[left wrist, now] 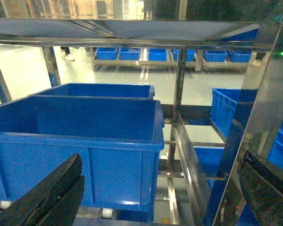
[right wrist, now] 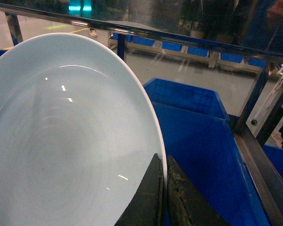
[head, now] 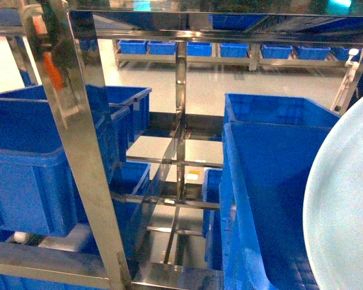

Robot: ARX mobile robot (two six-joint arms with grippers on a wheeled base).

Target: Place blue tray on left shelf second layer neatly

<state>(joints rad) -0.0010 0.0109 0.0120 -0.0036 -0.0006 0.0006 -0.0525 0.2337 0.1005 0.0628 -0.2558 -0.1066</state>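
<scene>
The blue tray [right wrist: 66, 141], a pale glossy dish, fills the left of the right wrist view and stands on edge. My right gripper [right wrist: 164, 162] is shut on its rim, one black finger on each side. In the head view the blue tray [head: 345, 211] shows as a pale curved slab at the right edge, beside a dark-blue crate [head: 272, 199]; the right gripper itself is out of that view. My left gripper [left wrist: 155, 188] is open with nothing between its black fingers [left wrist: 47, 197], in front of the left shelf's crate [left wrist: 80, 141]. The steel left shelf [head: 78, 145] has a post close to the camera.
Dark-blue crates [head: 42, 163] fill the left shelf layers. A central steel upright [head: 181, 121] and cross rails [head: 169, 202] divide the left and right bays. An upper steel shelf edge [right wrist: 146, 33] runs above the tray. More crates [head: 199, 48] line a far rack across the floor.
</scene>
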